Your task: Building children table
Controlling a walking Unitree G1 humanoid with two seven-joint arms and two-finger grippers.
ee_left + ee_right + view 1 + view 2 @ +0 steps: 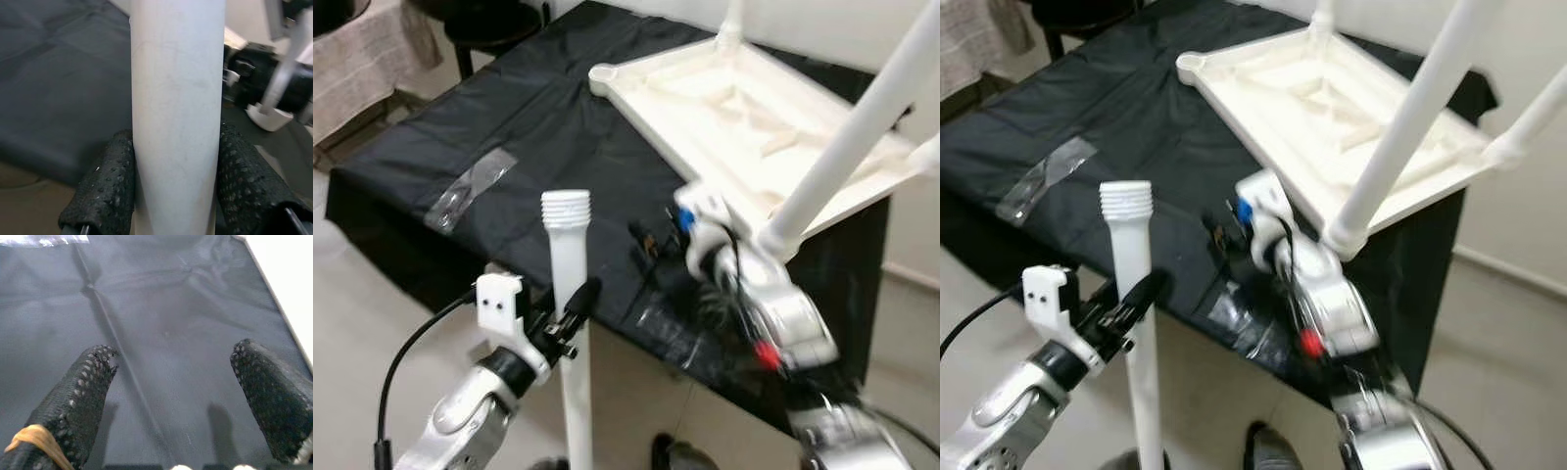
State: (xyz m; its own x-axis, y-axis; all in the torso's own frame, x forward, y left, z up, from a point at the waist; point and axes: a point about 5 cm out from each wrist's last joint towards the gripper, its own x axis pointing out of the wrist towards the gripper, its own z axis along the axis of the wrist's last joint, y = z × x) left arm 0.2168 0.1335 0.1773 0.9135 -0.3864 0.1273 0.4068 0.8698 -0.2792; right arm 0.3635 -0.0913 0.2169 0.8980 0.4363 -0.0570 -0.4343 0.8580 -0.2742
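The left tool (570, 315) is clenched on a loose white table leg (570, 294), holding it upright in front of the near edge of the tabletop (509, 127), with the leg's threaded end (566, 209) pointing up; in the left wrist view its two black fingers (105, 186) press against opposite sides of the white tube (176, 117). The right tool (176, 396) hangs released over the black cloth (161, 308) that covers the tabletop, its fingers (80, 396) spread apart with nothing between them, just beside the near corner of the white children's table (744, 108). That children's table lies upside down on the far right part of the tabletop, its ribbed underside facing up. One fitted leg (862, 127) rises from the corner nearest the right arm and slants up, another (731, 24) stands at the far corner, and a third (1538, 113) shows at the right edge. Strips of clear tape (470, 186) lie on the cloth to the left. A dark stool (489, 24) stands behind the tabletop, and a dark shoe (680, 453) shows on the pale floor below.
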